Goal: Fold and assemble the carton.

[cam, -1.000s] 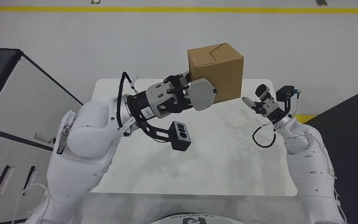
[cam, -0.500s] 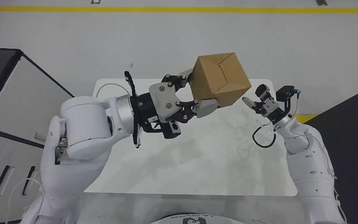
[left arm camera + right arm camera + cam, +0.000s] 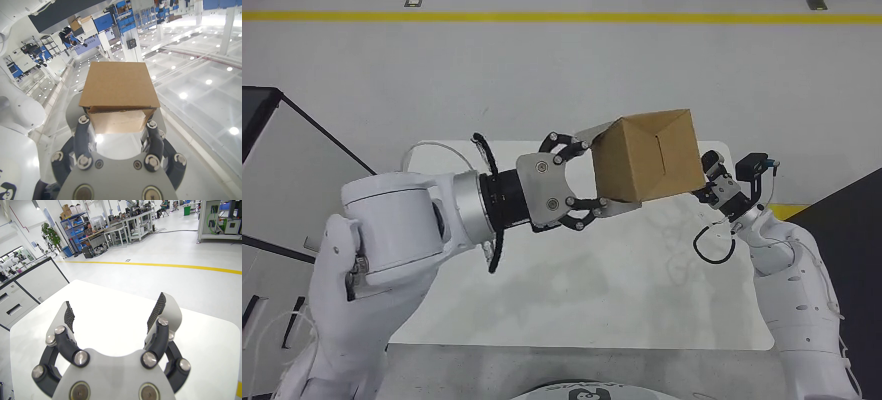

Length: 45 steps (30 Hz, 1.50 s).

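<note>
Swinging rightward, the left claw (image 3: pixel 607 167) has tipped the carton (image 3: pixel 650 155) over, clamped tight; right claw (image 3: pixel 115 299) gapes wide, empty, above the table (image 3: pixel 200 336).

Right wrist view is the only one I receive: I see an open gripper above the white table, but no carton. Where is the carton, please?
Observer: The left gripper holds the carton in the air, over the far right part of the table.
Operator: How is it gripped?
Observer: The fingers press on two opposite sides of it.
Operator: Is it near my right gripper?
Observer: Yes. In the top view the carton's corner covers that gripper's tips.
</note>
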Each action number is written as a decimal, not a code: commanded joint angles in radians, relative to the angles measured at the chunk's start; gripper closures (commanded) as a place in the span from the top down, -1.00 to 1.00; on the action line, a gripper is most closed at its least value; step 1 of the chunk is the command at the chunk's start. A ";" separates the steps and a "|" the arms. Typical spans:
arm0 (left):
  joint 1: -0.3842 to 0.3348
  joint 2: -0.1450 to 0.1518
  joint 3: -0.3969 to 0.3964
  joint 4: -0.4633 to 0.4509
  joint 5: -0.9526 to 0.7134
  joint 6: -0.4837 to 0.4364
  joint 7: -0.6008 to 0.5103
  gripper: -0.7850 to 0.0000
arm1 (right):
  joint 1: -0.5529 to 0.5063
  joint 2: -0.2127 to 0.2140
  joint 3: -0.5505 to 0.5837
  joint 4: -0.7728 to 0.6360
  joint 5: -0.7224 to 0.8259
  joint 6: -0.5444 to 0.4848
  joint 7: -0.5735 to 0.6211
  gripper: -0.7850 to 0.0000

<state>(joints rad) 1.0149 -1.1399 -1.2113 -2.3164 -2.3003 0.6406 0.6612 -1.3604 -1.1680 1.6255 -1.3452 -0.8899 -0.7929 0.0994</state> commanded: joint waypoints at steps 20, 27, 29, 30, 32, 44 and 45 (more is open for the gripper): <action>-0.143 0.022 0.045 0.078 0.952 0.367 -0.747 -1.00 | 0.000 0.000 0.000 0.000 0.000 0.000 0.000 1.00; -0.113 0.028 0.045 0.018 1.055 0.298 -0.832 -1.00 | 0.000 0.000 0.000 0.000 0.000 0.000 0.000 1.00; -0.126 0.037 0.049 0.019 1.182 0.270 -0.925 -1.00 | 0.000 0.000 0.000 0.000 0.000 0.000 0.000 1.00; -0.145 0.047 0.058 0.002 1.296 0.277 -0.971 -1.00 | 0.000 0.000 0.000 0.000 0.000 0.000 0.000 1.00; -0.166 0.067 0.089 0.013 1.487 0.238 -1.124 -1.00 | 0.000 0.000 0.000 0.000 0.000 0.000 0.000 1.00; -0.184 0.146 0.079 0.089 2.095 -0.169 -1.580 -1.00 | 0.000 0.000 0.000 0.000 0.000 0.000 0.000 1.00; -0.188 0.148 0.079 0.092 2.114 -0.190 -1.592 -1.00 | 0.000 0.000 0.000 0.000 0.000 0.000 0.000 1.00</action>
<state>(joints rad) 0.8308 -0.9934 -1.1322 -2.2270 -0.2015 0.4795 -0.9192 -1.3604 -1.1680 1.6255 -1.3452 -0.8899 -0.7929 0.0994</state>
